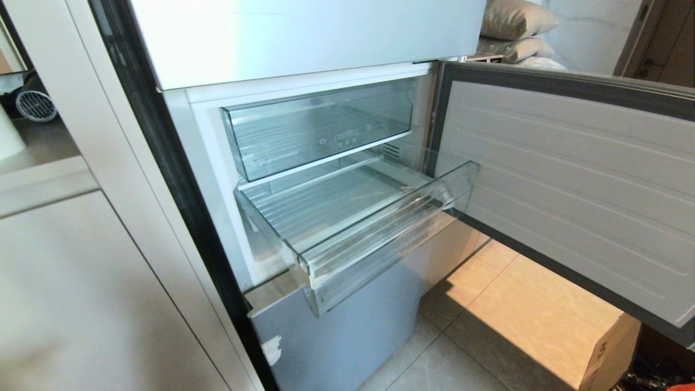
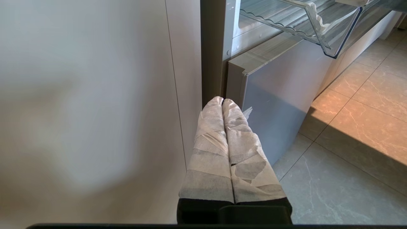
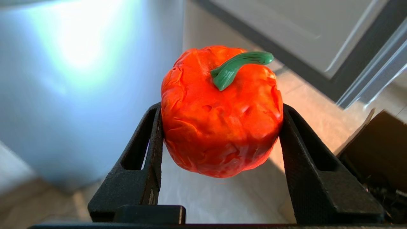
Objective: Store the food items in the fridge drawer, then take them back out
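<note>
- While the fridge door (image 1: 570,179) hangs swung out at 3 o'clock of the head view, the fridge drawer (image 1: 374,244) juts forward from the cabinet, its curled front lip past the pale-blue bottom panel (image 1: 336,336) beneath.
- Nothing lies on the drawer's ribbed floor; above it runs a band of open room up to the upper clear bin (image 1: 320,127), which sits pushed in.
- Drawer's right corner stands just beside the door's inner face; no floor shows between them.
- One food item is visible: an orange-red fruit (image 3: 219,111) with a green stem (image 3: 238,66), gripped between the black fingers (image 3: 152,149) of the right gripper (image 3: 219,133), which press its two sides. It hangs over the floor, near the blue panel, outside the head view.
- Left gripper (image 2: 222,103) hangs low by the fridge's left edge, its two cloth-wrapped fingers (image 2: 210,146) pressed together on nothing.
- One cardboard box (image 1: 613,347) sits on the floor at 5 o'clock under the door.
- Pale cupboard panels (image 1: 81,282) flank the fridge at 9 o'clock.
</note>
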`<state>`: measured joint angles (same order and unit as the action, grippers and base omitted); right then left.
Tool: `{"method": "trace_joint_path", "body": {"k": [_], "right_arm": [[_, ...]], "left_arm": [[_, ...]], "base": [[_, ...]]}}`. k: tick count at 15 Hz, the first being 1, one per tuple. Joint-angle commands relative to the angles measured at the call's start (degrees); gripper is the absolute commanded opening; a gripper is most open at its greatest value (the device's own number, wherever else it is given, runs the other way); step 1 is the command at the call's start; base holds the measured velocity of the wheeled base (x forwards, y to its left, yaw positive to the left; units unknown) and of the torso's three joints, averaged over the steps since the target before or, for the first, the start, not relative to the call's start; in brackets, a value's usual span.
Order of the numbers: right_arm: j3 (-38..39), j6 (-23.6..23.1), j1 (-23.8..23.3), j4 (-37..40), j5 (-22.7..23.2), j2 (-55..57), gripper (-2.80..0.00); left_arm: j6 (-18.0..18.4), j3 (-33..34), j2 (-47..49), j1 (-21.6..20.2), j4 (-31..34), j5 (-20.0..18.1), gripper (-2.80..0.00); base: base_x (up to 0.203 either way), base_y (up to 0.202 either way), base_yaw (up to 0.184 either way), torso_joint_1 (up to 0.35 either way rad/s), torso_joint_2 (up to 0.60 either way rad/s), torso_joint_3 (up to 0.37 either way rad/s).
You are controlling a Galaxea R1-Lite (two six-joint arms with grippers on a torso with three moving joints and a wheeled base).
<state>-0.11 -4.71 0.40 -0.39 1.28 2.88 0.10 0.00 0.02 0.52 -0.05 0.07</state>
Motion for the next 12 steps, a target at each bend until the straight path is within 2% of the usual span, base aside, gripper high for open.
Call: {"method": "trace_joint_path", "body": {"k": [1, 9, 12], "right_arm": [[0.20, -1.85, 0.04, 0.51, 0.28, -2.88, -2.80], [0.20, -2.58, 0.04, 0.65, 0.12, -2.88, -2.80], [0.20, -2.32, 0.04, 0.65, 0.12, -2.88, -2.80]], "left_arm": [[-0.01, 0.00, -0.02, 0.00, -0.04, 0.01, -2.80], [-0.01, 0.00, -0.02, 0.00, -0.04, 0.01, -2.80], [-0.01, 0.00, 0.05, 0.00, 0.04, 0.01, -2.80]], "base": [[0.000, 0.000, 0.000, 0.000, 0.00, 0.000], [0.000, 0.000, 0.000, 0.000, 0.00, 0.000], [0.002, -0.006, 0.136, 0.004, 0.00, 0.002]]}}
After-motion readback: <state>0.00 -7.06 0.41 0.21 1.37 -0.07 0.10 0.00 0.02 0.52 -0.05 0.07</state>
